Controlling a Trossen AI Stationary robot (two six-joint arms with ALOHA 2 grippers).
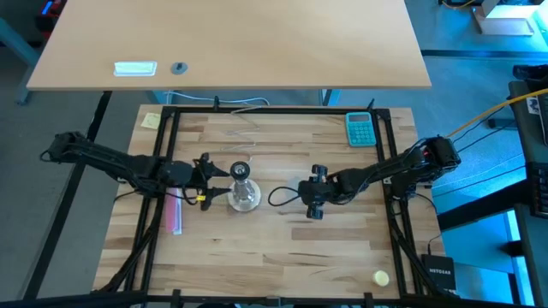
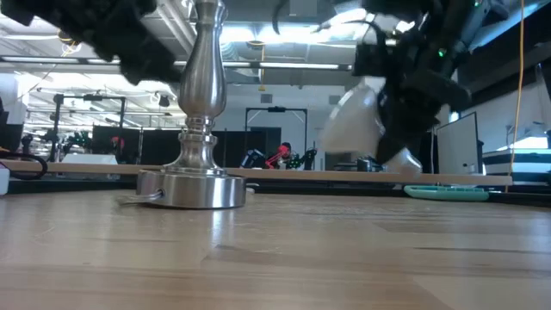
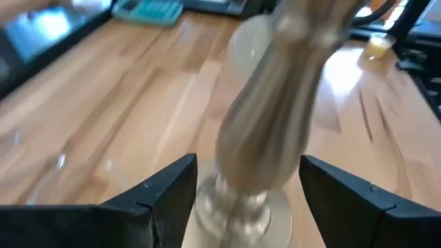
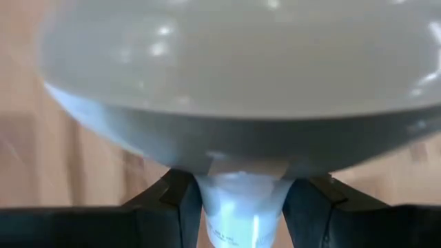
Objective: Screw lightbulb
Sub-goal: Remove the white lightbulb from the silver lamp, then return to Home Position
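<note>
Right gripper [image 4: 241, 207] clamping the lightbulb [image 4: 234, 89] by its neck, at 3 o'clock of socket stand [image 1: 243, 192], left gripper [image 3: 244, 200] spread just short of the stand's stem.

Wooden table [image 1: 282, 248] carries socket stand [image 1: 243, 198], calculator [image 1: 360, 129], pink tube [image 1: 175, 214].

Overhead, table-level, two close wrist cameras.

We see a pale desk [image 1: 231, 43] beyond the butcher-block table [image 1: 274, 248], and ceiling lights [image 2: 284, 65] over dim room.
</note>
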